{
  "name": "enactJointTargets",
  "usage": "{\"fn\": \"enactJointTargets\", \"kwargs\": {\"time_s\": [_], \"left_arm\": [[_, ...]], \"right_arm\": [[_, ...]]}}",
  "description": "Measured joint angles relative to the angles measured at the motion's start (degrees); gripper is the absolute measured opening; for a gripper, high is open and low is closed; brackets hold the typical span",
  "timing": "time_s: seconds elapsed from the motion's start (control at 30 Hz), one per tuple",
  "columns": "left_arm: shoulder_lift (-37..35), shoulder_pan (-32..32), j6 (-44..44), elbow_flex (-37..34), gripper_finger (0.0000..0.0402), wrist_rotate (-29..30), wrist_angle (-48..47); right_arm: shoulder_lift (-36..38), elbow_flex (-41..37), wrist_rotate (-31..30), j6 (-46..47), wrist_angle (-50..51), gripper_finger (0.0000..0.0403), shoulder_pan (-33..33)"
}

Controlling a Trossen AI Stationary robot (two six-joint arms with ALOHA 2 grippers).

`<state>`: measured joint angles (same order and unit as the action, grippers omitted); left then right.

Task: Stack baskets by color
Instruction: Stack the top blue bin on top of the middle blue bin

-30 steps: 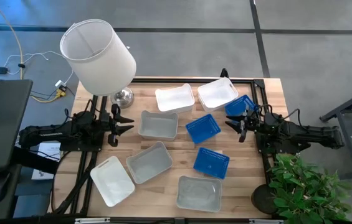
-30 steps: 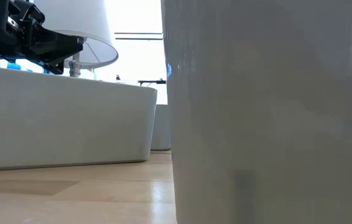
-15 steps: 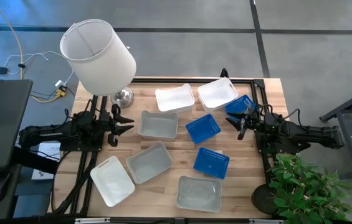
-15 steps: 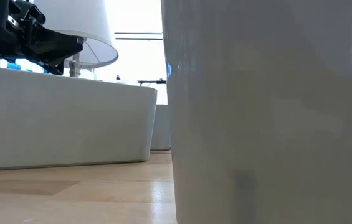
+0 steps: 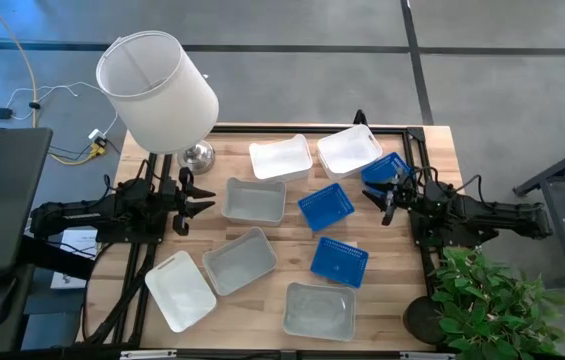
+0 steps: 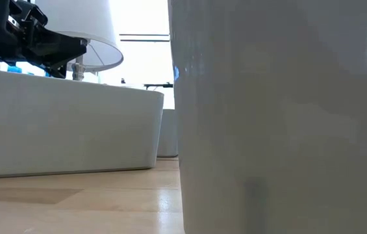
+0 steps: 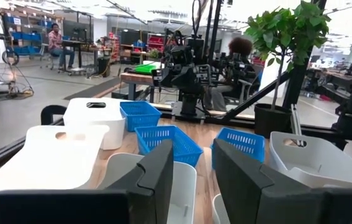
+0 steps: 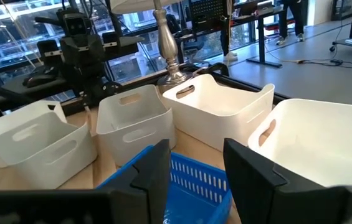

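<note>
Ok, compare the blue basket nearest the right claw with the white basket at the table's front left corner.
The blue basket has mesh-like sides, while the white basket has solid walls. The blue one looks smaller and lies beside the right claw; the white one sits apart from both arms. Both are empty, upright, unstacked rectangular bins.

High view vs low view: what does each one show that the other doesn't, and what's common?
Only the high view gives the whole layout: three blue baskets, the grey baskets such as the one at centre, both arms, the right gripper open next to a blue basket, and the plant.

Only the low view shows the baskets side-on at table height, with one pale wall filling most of the frame and the room behind.

Both show the lampshade, the wooden table, pale baskets and a dark gripper.
</note>
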<state>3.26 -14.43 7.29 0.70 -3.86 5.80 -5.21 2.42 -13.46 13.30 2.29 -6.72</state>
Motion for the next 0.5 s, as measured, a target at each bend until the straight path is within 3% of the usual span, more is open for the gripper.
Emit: {"fn": "enactJointTargets", "kwargs": {"time_s": [0.2, 0.4, 0.5], "left_arm": [[0.0, 0.0, -0.7, 0.0, 0.0101, 0.0, 0.2], [0.0, 0.0, -1.3, 0.0, 0.0101, 0.0, 0.1], [0.0, 0.0, -1.9, 0.0, 0.0101, 0.0, 0.1]], "right_arm": [[0.0, 0.0, 0.2, 0.2, -1.0, 0.0138, 0.0], [-2.0, 0.6, 1.6, -5.5, -23.3, 0.0138, 0.0], [-4.9, 4.5, -1.4, -9.9, -26.1, 0.0138, -0.4]]}}
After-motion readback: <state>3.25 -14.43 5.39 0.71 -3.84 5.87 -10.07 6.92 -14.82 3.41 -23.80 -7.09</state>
